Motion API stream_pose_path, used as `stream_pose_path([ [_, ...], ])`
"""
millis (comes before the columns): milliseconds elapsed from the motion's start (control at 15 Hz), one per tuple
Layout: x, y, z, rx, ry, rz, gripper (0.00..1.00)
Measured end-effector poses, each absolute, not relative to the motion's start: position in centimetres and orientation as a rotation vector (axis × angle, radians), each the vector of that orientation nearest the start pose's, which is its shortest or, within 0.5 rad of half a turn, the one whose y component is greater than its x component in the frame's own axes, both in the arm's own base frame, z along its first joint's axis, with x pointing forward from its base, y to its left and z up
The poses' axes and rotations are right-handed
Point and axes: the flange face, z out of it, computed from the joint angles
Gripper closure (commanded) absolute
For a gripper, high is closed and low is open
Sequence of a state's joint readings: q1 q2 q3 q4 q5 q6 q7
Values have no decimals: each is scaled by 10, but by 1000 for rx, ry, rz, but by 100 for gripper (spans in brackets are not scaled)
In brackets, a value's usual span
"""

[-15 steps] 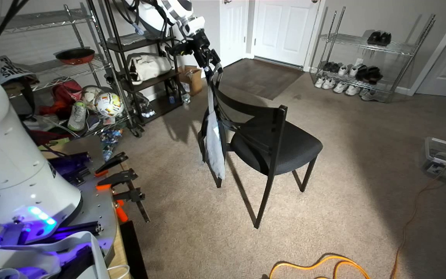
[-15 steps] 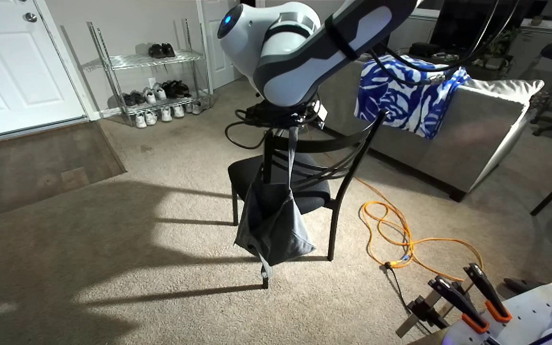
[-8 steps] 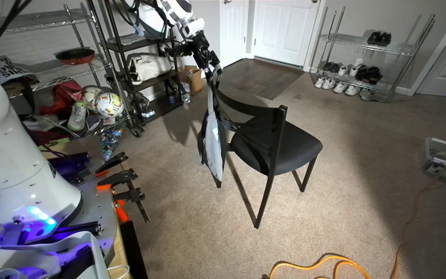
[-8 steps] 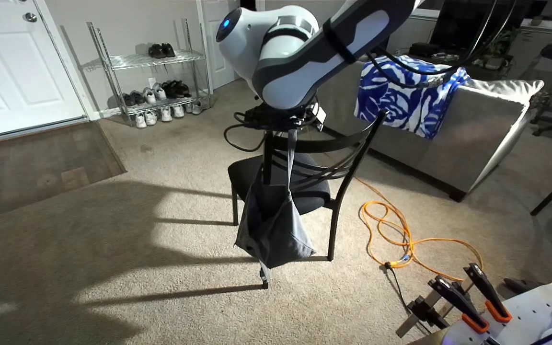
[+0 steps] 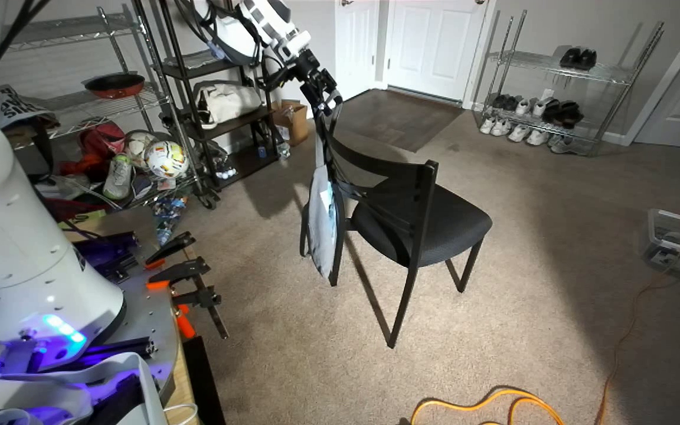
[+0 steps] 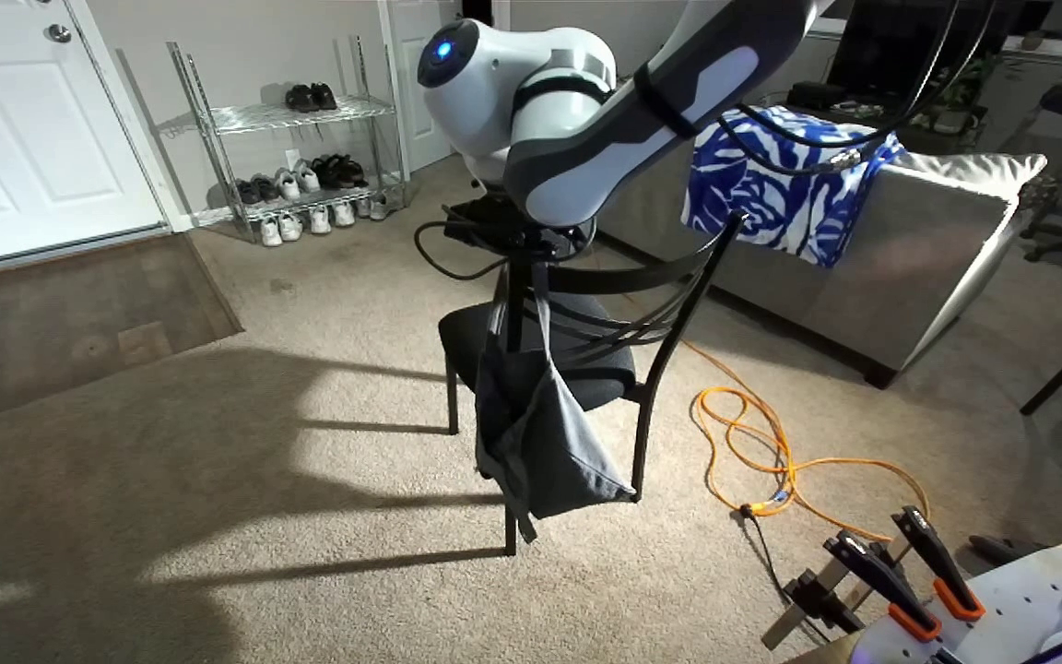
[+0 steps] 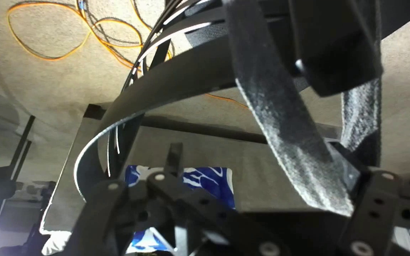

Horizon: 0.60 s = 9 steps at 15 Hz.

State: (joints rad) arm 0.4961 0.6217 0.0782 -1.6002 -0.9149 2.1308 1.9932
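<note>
Grey cloth tote bag (image 6: pixel 568 452) hangs beside a black metal-framed chair (image 5: pixel 443 221), strap (image 7: pixel 287 124) touching the spread black gripper (image 7: pixel 261 160); lettering on white fabric (image 5: pixel 15 106) unclear.

Below the tool (image 5: pixel 327 105) and just beside the chair (image 6: pixel 600 380), a bag (image 6: pixel 572 456). In the wrist view, straps (image 7: pixel 285 119) left and right of a chair post (image 7: pixel 333 67). In an exterior view: behind the chair to the right, a cloth (image 6: pixel 761 207) over a sofa (image 6: pixel 909 277); right, a cord (image 6: pixel 790 468) on the floor (image 6: pixel 356 590); nearer, clamps (image 6: pixel 877 576) at the edge of the surface (image 5: pixel 182 383); back left, shoes (image 6: pixel 310 97) on a rack (image 6: pixel 250 118).
</note>
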Motion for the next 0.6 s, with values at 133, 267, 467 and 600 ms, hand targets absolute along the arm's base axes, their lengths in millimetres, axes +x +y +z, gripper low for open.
stream_pose_path([
  [133,607,340,270,-2909,1386,-1076,0],
  [267,607,337,266,-2910,1408,-1047,0],
  [467,606,336,261,-2922,1435,-966,0],
  [600,607,339,260,-2908,1416,-943,0],
])
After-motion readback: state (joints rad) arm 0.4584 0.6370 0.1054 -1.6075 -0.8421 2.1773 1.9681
